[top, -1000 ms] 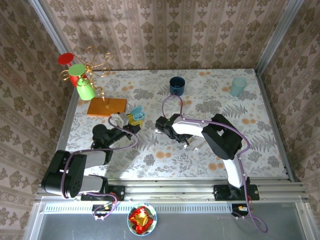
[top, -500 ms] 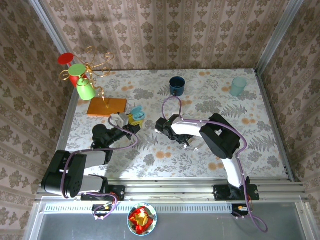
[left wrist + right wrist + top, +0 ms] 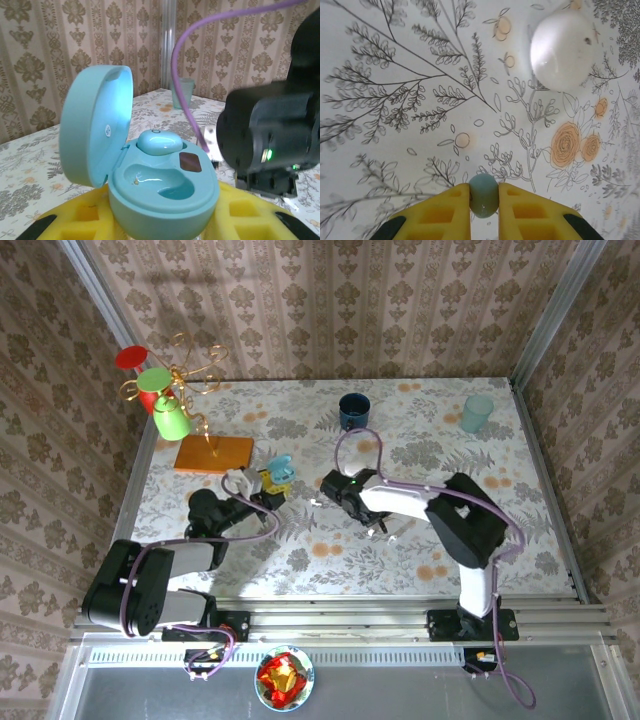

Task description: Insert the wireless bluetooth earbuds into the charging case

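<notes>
My left gripper (image 3: 162, 222) is shut on the light blue charging case (image 3: 165, 197), whose lid (image 3: 95, 130) stands open to the left. One pale blue earbud (image 3: 159, 141) sits in the far socket, and the near socket (image 3: 160, 182) is empty. From above, the case (image 3: 279, 468) is at the left gripper (image 3: 266, 481), left of centre. My right gripper (image 3: 484, 200) is down at the tablecloth, shut on a second pale blue earbud (image 3: 484, 194) pinched between its yellow fingers (image 3: 445, 210). In the top view the right gripper (image 3: 379, 526) is near the table's middle.
A white glossy pebble-shaped case (image 3: 562, 50) lies on the cloth beyond the right gripper. A navy cup (image 3: 354, 410) and a pale teal cup (image 3: 477, 413) stand at the back. A mug tree with a green mug (image 3: 170, 420) on an orange base (image 3: 214, 453) is at the back left.
The right gripper's jaws have come together onto the earbud, and the right arm has shifted a little to the right. The left gripper with the case has edged right.
</notes>
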`<state>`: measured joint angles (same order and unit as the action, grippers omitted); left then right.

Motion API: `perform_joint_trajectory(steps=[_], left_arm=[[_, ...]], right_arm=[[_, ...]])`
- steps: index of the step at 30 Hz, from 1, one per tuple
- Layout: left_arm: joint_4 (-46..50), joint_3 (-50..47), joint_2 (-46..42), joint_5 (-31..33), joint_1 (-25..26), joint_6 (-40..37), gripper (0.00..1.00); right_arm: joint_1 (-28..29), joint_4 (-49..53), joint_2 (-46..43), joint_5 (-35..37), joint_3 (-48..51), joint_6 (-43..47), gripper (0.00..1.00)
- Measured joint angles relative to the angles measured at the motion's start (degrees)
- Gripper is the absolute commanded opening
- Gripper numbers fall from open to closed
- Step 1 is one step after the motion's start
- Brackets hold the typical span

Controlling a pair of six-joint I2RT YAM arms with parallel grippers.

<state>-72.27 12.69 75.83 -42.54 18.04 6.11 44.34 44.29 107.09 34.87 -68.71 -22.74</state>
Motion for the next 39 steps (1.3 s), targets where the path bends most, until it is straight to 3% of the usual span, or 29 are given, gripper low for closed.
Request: perform_joint_trajectory(steps=[7, 14, 18, 31, 39], left_arm=[[0.0, 0.1, 1.6, 1.9, 4.7, -2.8, 0.31], [0.0, 2.1, 4.4, 4.9, 10.0, -5.4, 0.31], [-0.1, 3.3, 6.3, 6.4, 12.0, -6.5, 0.31], [-0.2, 5.9, 8.5, 9.6, 15.9, -10.2, 0.31], [-0.2, 6.5, 9.1, 11.6, 17.6, -12.8, 0.31]], right_arm=[[-3.2, -10.1, -16.9, -10.0, 8.2, -0.5, 0.17], [-11.2, -19.2, -31.1, -28.8, 16.2, -3.5, 0.18], [-13.0, -21.9, -35.7, -37.2, 17.6, -4.7, 0.18], [-12.9, -34.4, -40.6, -58.7, 19.4, -10.8, 0.19], [-6.9, -37.7, -36.6, -61.2, 16.2, -12.2, 0.19]])
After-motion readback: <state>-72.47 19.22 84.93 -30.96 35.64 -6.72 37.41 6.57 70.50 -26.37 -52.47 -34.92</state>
